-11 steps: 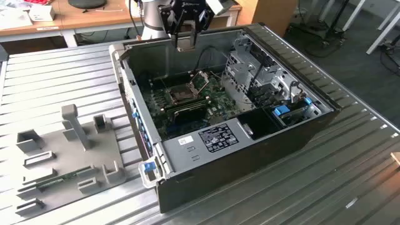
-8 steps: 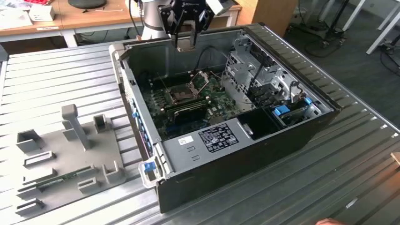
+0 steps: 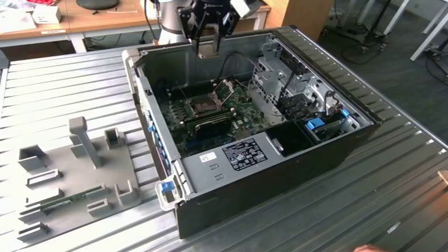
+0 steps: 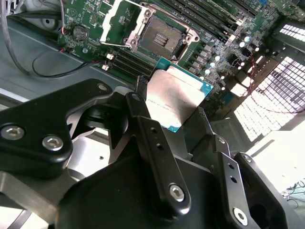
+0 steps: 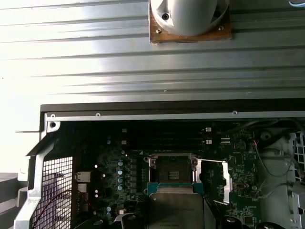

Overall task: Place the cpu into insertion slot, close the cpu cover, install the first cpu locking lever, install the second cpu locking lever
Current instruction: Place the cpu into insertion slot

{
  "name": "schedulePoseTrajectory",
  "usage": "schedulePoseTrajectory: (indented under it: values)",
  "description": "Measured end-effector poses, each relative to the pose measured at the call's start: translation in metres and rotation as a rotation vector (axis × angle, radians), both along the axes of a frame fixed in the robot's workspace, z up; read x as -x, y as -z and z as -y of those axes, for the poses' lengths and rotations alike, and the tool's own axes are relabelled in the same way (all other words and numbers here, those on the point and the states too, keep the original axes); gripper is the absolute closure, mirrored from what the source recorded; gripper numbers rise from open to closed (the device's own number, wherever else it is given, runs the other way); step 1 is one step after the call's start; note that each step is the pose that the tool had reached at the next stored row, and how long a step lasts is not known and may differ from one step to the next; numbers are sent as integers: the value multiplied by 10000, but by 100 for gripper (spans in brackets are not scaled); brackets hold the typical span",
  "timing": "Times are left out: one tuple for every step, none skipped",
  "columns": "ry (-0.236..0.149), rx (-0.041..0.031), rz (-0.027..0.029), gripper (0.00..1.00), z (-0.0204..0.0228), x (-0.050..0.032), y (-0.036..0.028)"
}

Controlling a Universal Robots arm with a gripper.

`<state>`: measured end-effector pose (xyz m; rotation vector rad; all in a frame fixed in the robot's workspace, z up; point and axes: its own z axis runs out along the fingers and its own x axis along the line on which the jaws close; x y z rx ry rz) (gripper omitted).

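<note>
My gripper [image 3: 208, 46] hangs above the far wall of the open computer case [image 3: 350, 142], shut on the cpu [image 3: 208, 51]. In the second wrist view the cpu [image 4: 174, 98], a silvery square chip with a teal edge, sits between the black fingers [image 4: 143, 119]. Below it on the green board lies the insertion slot [image 4: 159, 36], dark and uncovered. The cpu cover [image 4: 116, 19] is swung open beside the slot. In the first wrist view the cpu [image 5: 175, 210] is just short of the insertion slot [image 5: 171, 174], with the cpu cover [image 5: 225, 181] standing off to one side.
Long black memory strips [image 4: 209, 24] run next to the slot. A grey drive cage [image 3: 280, 79] fills the case on the exterior view's right. A grey fixture plate [image 3: 77, 173] lies on the ribbed metal table [image 3: 392, 178] at the exterior view's left. A hand [image 3: 368, 248] shows at the bottom edge.
</note>
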<state>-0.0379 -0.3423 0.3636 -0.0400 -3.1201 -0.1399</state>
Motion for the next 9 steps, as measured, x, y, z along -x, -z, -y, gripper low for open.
schedulePoseTrajectory:
  values:
    - [0,0,0,46,0,0,0]
    - [0,0,0,46,0,0,1]
    - [0,-1,0,46,0,0,2]
    - [0,0,0,46,0,0,2]
    - [0,-1,0,46,0,0,4]
    - [0,-3,3,46,0,0,7]
    - [0,-3,3,46,0,0,11]
    - [-1,-1,3,46,0,0,15]
    - [-1,-1,4,46,0,0,20]
